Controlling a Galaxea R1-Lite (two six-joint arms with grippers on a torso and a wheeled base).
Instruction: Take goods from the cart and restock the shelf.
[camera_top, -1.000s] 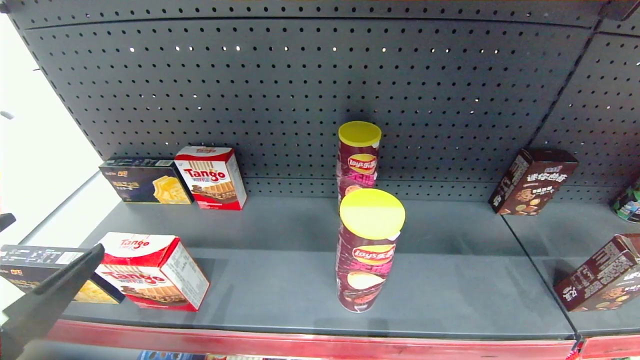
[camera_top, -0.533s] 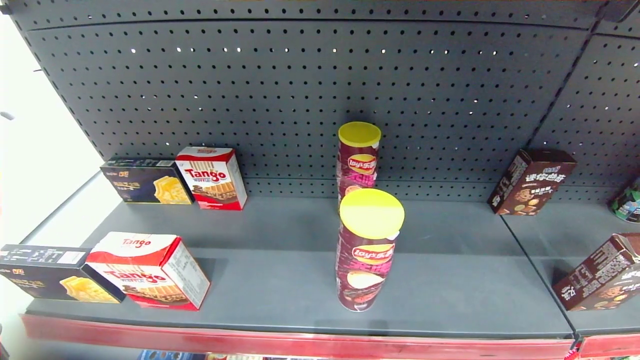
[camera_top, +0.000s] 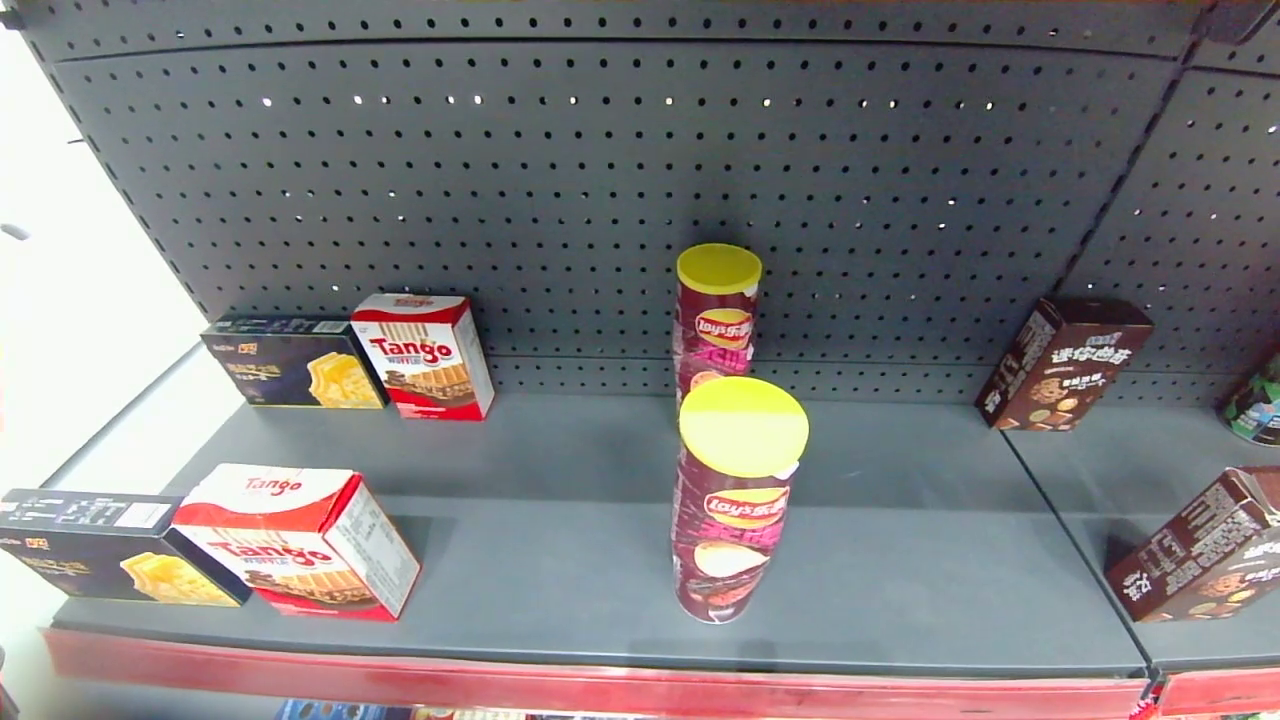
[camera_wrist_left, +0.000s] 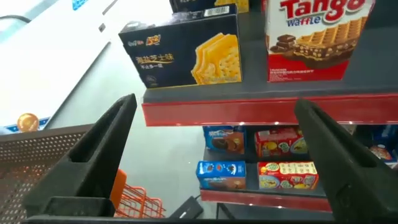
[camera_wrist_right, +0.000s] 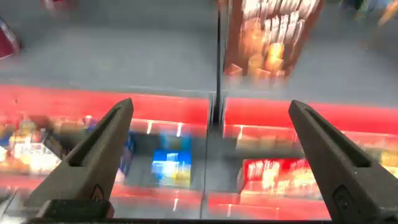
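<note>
Goods on the shelf (camera_top: 560, 540) stand behind its red front edge (camera_top: 600, 685): a chip can (camera_top: 735, 500) with a second can (camera_top: 715, 310) farther behind, and a wafer box (camera_top: 300, 545) close to that edge. We judge we are between placements; next we must fetch another item from the cart. Our left gripper (camera_wrist_left: 214, 155) and right gripper (camera_wrist_right: 211, 155) hang spread and empty before that edge. Where our head view takes in the shelf top, our left wrist view takes in an orange wire basket (camera_wrist_left: 134, 199) below the edge, perhaps the cart
</note>
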